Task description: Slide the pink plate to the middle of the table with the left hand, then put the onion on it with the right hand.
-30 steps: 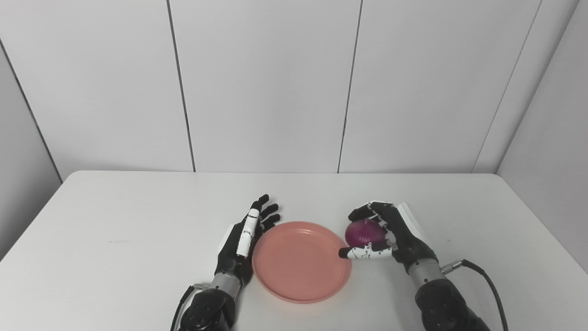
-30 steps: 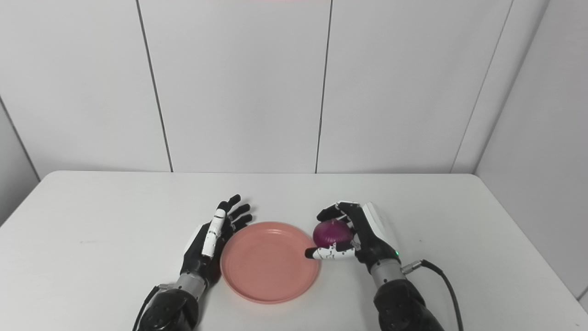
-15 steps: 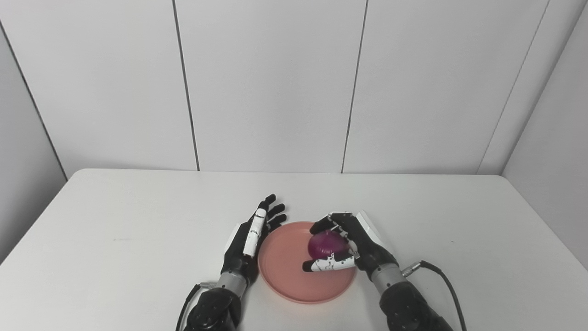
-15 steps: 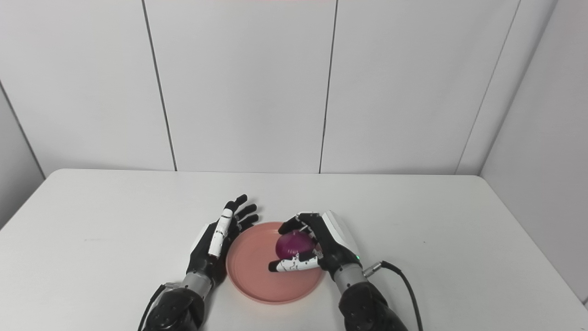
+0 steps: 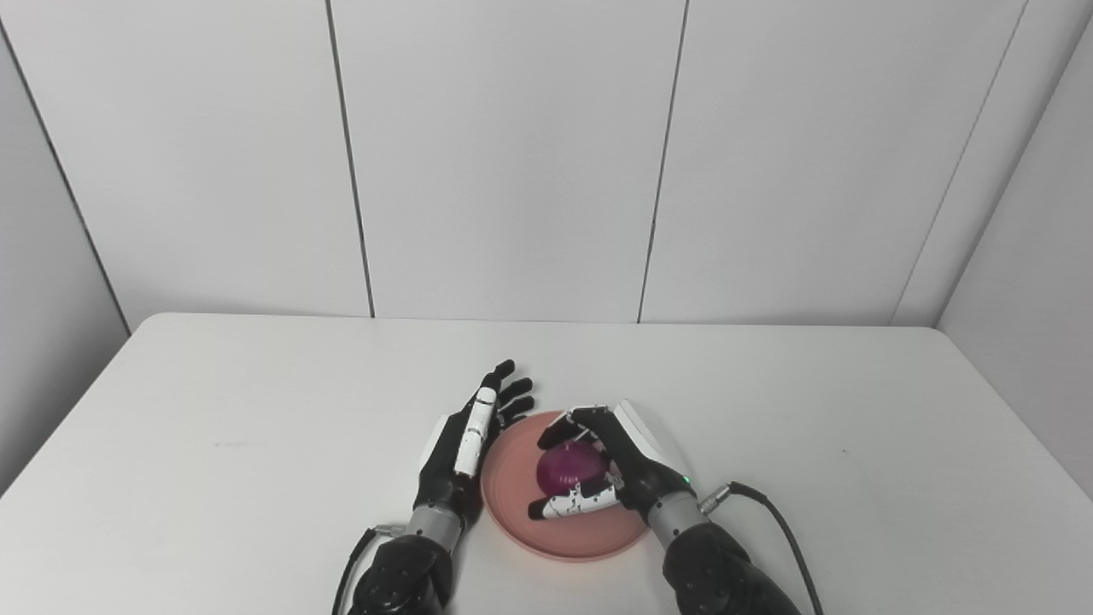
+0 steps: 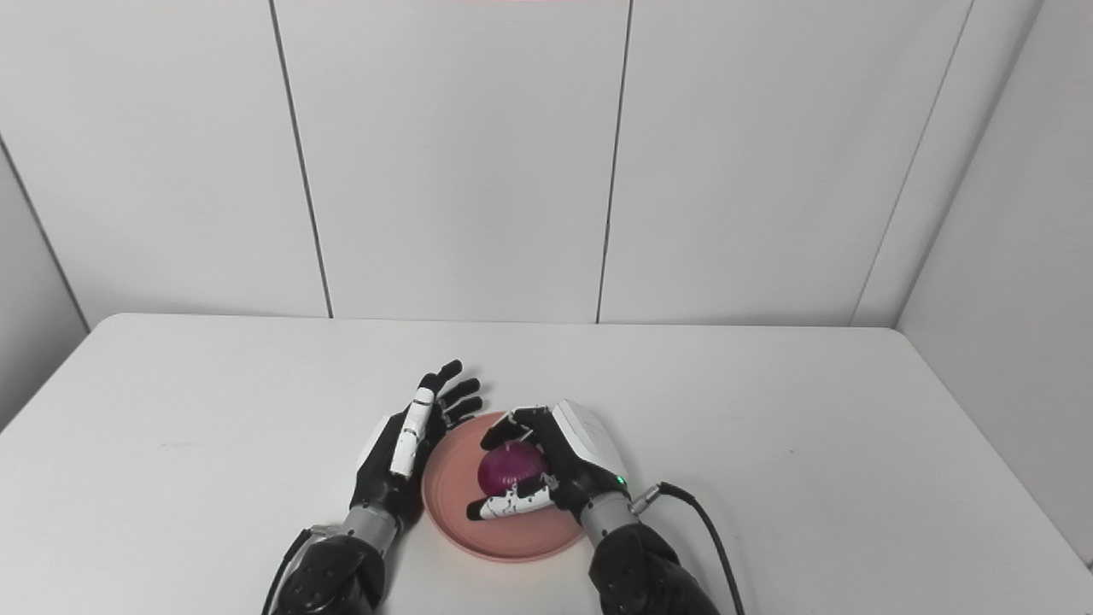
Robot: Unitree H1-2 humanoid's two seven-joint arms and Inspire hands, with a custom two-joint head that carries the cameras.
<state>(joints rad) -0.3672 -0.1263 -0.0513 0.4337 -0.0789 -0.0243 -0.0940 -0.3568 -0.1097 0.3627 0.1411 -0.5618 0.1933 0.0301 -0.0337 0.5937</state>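
The pink plate [image 5: 519,509] lies near the table's front edge, about mid-width. My right hand [image 5: 616,469] is over the plate, shut on the purple onion [image 5: 567,468], which sits above the plate's middle. Whether the onion touches the plate I cannot tell. My left hand [image 5: 465,444] stands open on its edge against the plate's left rim, fingers stretched toward the back. In the right eye view the onion [image 6: 507,469] shows between the right hand's fingers and thumb over the plate [image 6: 451,504].
The white table [image 5: 256,410] runs back to a white panelled wall. A black cable [image 5: 781,534] trails from my right wrist toward the front right.
My right hand has carried the onion leftward, from beside the plate's right rim to over its middle. The left hand has stayed at the left rim. The camera has shifted slightly.
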